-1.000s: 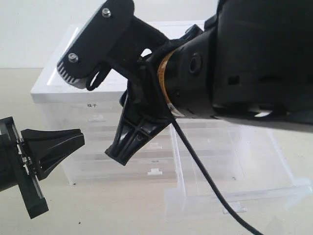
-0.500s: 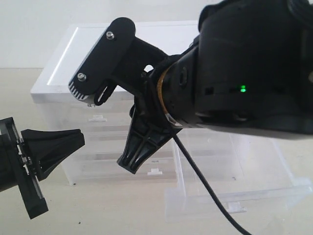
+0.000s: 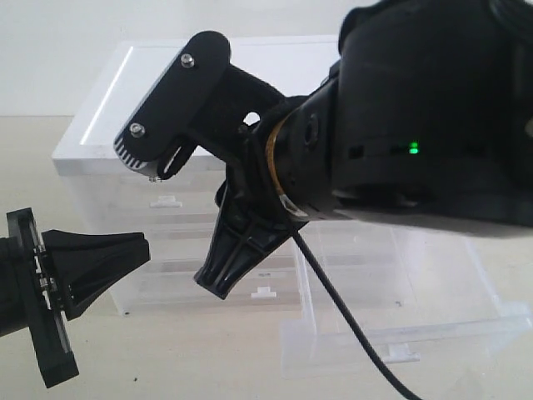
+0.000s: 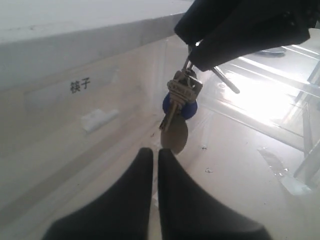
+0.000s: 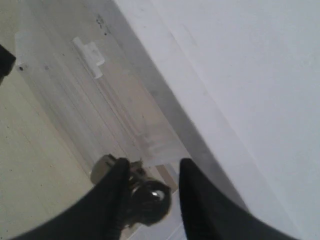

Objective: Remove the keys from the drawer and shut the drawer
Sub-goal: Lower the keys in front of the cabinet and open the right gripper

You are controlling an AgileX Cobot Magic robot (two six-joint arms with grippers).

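Note:
The keys (image 4: 179, 102), silver with a round blue fob and a silvery tag, hang in the air from my right gripper (image 5: 150, 167), which is partly open around their ring. In the right wrist view the keys (image 5: 145, 196) sit between the fingers, against one of them. In the exterior view my right gripper (image 3: 218, 283) points down in front of the cabinet and hides the keys. The clear drawer (image 3: 400, 321) stands pulled out at the lower right. My left gripper (image 4: 151, 152) is shut and empty, just below the hanging keys; it shows as the left gripper (image 3: 140, 246) at lower left.
The clear plastic drawer cabinet (image 3: 104, 125) stands on a beige table (image 3: 191, 358). Its twin half-width drawer with a bold dark label (image 4: 80, 85) and white tab handle (image 4: 99, 119) is shut. A black cable (image 3: 350, 325) trails from the right arm across the open drawer.
My right arm swung right and lowered a little with the keys. My left gripper shifted slightly down and to the right.

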